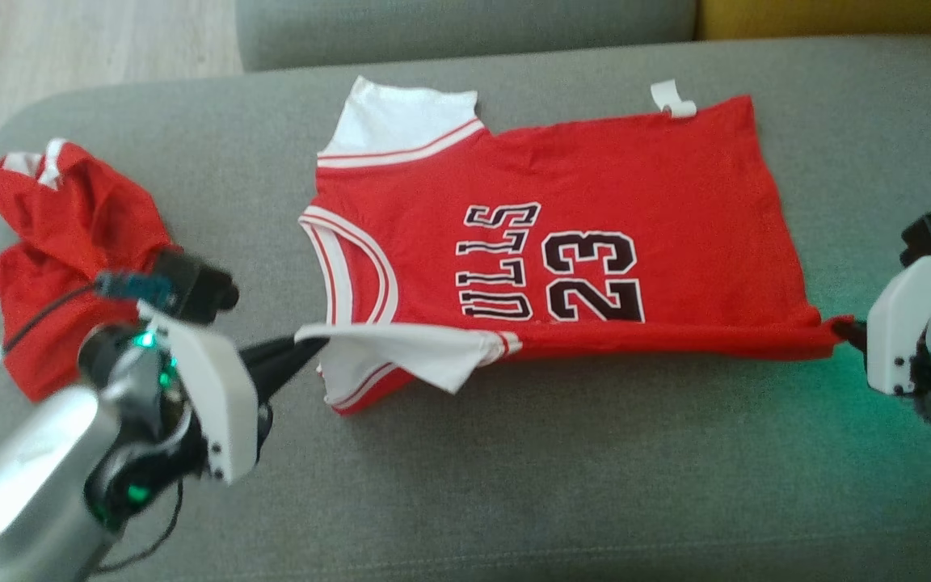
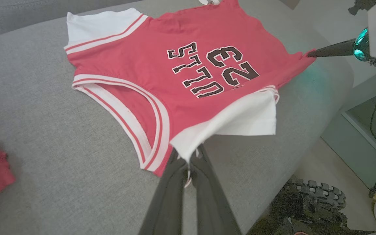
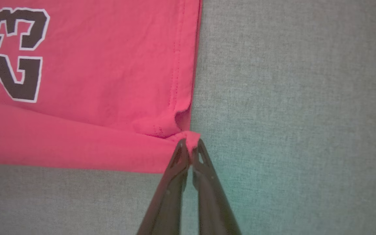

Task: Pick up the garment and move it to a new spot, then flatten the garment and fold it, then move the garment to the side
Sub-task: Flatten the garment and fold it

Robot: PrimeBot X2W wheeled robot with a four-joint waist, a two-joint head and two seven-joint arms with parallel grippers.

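So the left gripper (image 2: pixel 188 156) is clamping down on the near white sleeve (image 1: pixel 401 347) of the red jersey (image 1: pixel 562 242), and the right gripper (image 3: pixel 190 147) is pinching the near hem corner, both sets of fingers squeezed fully closed on fabric. The jersey is lying spread across the middle of the grey cushion (image 1: pixel 514 485), number 23 facing up and its near edge stretching straight between the two grips. Further back its other white sleeve (image 1: pixel 401 117) is lying flat, and a crumpled red garment (image 1: pixel 69 234) is sitting well off to the left.
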